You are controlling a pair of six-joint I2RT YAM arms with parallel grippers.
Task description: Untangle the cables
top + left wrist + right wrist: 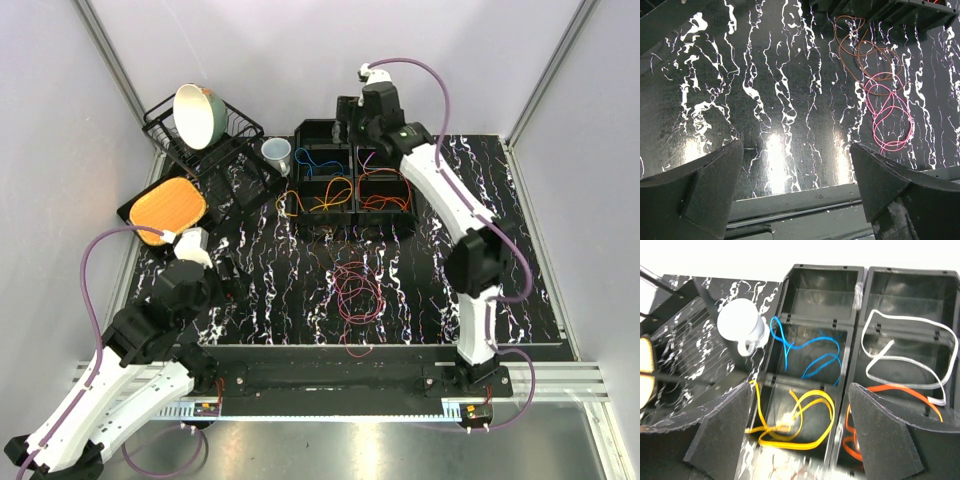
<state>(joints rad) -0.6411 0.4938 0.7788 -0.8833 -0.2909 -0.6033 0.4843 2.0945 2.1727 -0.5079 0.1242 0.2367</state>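
Observation:
A loose tangle of maroon and red cables lies on the black marbled mat, in the middle near the front. In the left wrist view it shows as pink loops joined to orange loops at the upper right. My left gripper is open and empty, low over the mat's near edge, left of the tangle. My right gripper is open and empty above the black bins. The bins hold a blue cable, a yellow cable, a white cable and an orange cable.
A white cup stands just left of the bins. A black dish rack with a bowl stands at the back left, with an orange plate in front of it. A metal rail runs along the near edge.

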